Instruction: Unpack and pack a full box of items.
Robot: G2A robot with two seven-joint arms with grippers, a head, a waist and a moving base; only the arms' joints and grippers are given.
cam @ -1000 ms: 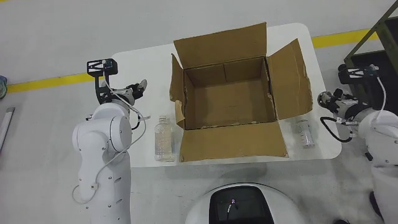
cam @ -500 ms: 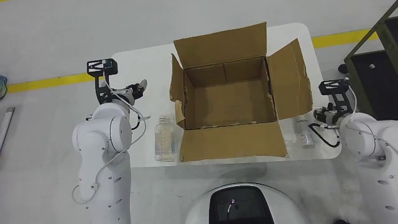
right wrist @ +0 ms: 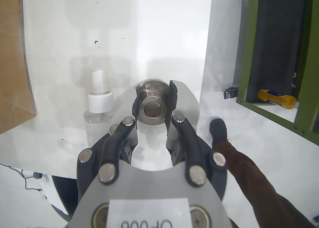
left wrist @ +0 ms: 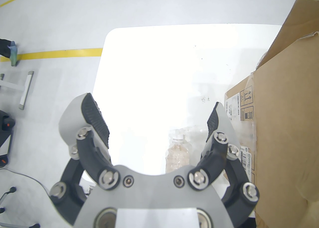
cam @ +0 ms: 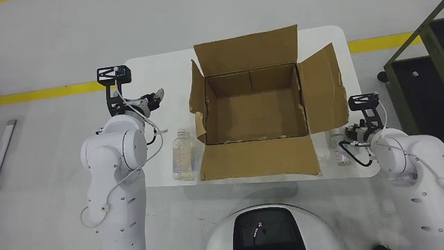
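Note:
An open cardboard box [cam: 255, 104] stands mid-table with its flaps spread; its inside looks bare. A clear bottle [cam: 182, 154] lies on the table by the box's left side, also visible below my left gripper [left wrist: 152, 104], whose fingers stand wide open with nothing between them. That gripper [cam: 154, 97] hangs over the table's left part. My right gripper [right wrist: 153, 99] is shut on a small metal flanged bushing [right wrist: 151, 108] above the table's right edge. A clear spray bottle [right wrist: 99, 100] with a white top lies just beside it, next to the box's right flap [right wrist: 12, 64].
The white table [cam: 166, 69] has bare room at its far left and in front of the right gripper. A green metal cart [right wrist: 274, 47] stands on the floor off the table's right side, with a yellow object [right wrist: 276, 99] inside.
The right arm has come down over the table's right edge by the spray bottle. The left arm has not moved.

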